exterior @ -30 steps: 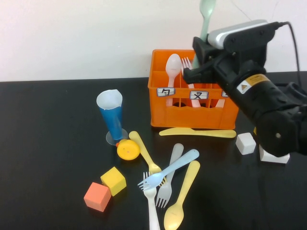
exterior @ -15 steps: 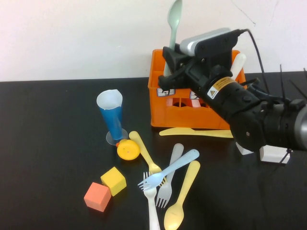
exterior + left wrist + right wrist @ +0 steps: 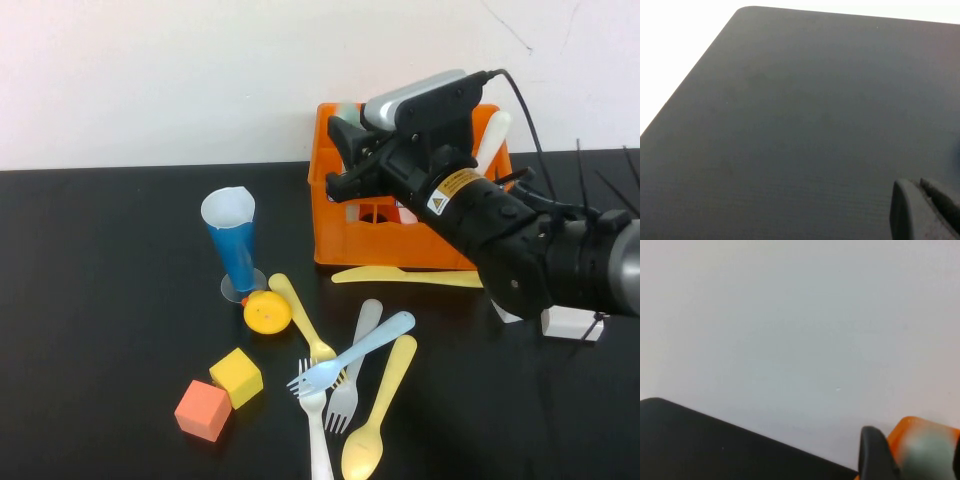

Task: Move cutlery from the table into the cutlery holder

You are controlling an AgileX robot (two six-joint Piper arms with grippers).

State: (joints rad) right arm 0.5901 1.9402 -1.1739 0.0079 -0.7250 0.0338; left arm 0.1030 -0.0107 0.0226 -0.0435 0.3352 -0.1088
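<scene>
The orange cutlery holder (image 3: 400, 240) stands at the back of the black table (image 3: 100, 300). My right gripper (image 3: 345, 160) is over its left compartment, open around a pale green spoon (image 3: 347, 110) that stands down in the crate. The right wrist view shows the spoon (image 3: 925, 455) between the fingers (image 3: 875, 450), in front of the crate's rim (image 3: 900, 427). On the table lie a yellow knife (image 3: 410, 277), a yellow spoon, a yellow fork, a light blue fork (image 3: 355, 352), a grey fork (image 3: 352, 375) and a white fork (image 3: 318, 435). My left gripper (image 3: 920, 210) is shut over bare tabletop.
A blue cup (image 3: 234, 245) stands left of the crate with a yellow round toy (image 3: 267, 313) by it. A yellow cube (image 3: 237, 377) and an orange-red cube (image 3: 203, 410) sit at the front left. A white block (image 3: 572, 322) lies right of the crate.
My right gripper has moved left over the crate's left compartment and lowered the pale green spoon from high above the crate down into it.
</scene>
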